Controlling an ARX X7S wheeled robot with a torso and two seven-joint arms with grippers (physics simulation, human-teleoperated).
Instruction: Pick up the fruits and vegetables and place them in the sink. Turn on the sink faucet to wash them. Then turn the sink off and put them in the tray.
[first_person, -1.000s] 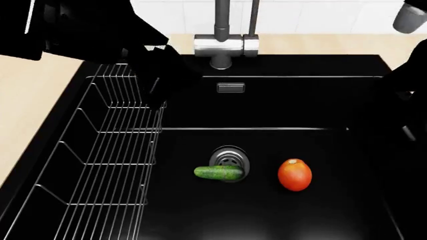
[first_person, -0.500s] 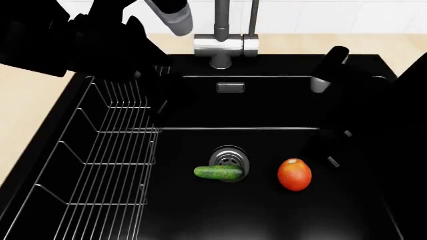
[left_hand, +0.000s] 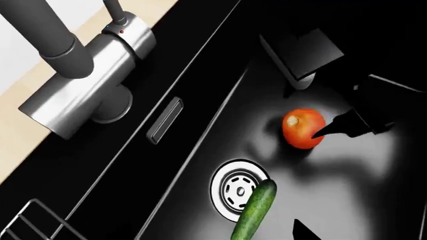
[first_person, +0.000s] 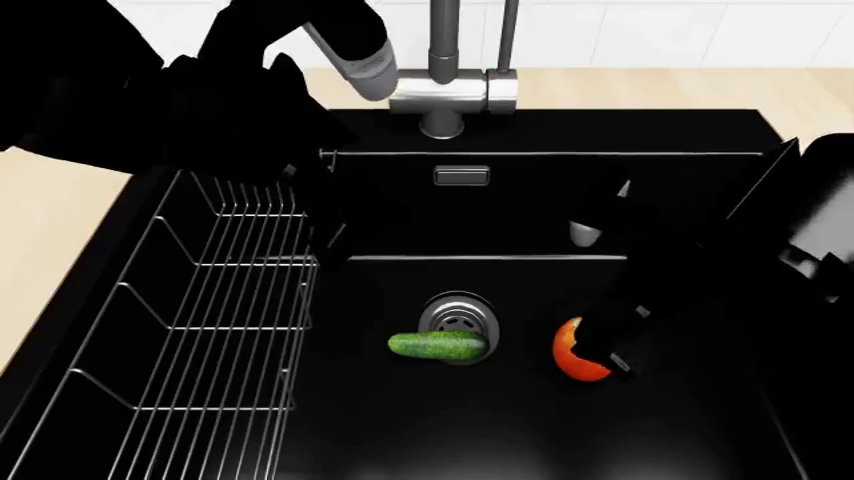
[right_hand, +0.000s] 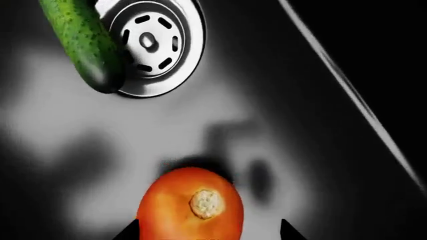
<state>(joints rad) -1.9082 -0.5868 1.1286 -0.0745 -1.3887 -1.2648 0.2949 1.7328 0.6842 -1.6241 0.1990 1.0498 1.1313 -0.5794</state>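
The red-orange fruit (right_hand: 191, 204) sits on the floor of the sink (first_person: 534, 430), its pale stem scar turned up toward me, a little to one side of the round steel drain (first_person: 459, 317). My right gripper (first_person: 617, 352) is directly over it: in my right wrist view the fruit lies dead between my two dark fingertips (right_hand: 127, 233), which stand apart on either flank with bare basin showing beside them, so the jaws are spread and nothing is pinched. From the left wrist view one of my fingers reaches the fruit's side, just touching or a hair off; I cannot tell which. The fruit is round, so no axis matters; as I judge it, the move left is a short drop and a squeeze.

The cucumber (first_person: 437, 346) lies well apart from the fruit, one end overlapping the drain's rim, its long axis running roughly across the basin. It is nearer my left arm, which hangs high by the wire rack (first_person: 200, 330) and the faucet (first_person: 447, 70). My left gripper's own fingers hardly show, so I cannot tell how its jaws stand.
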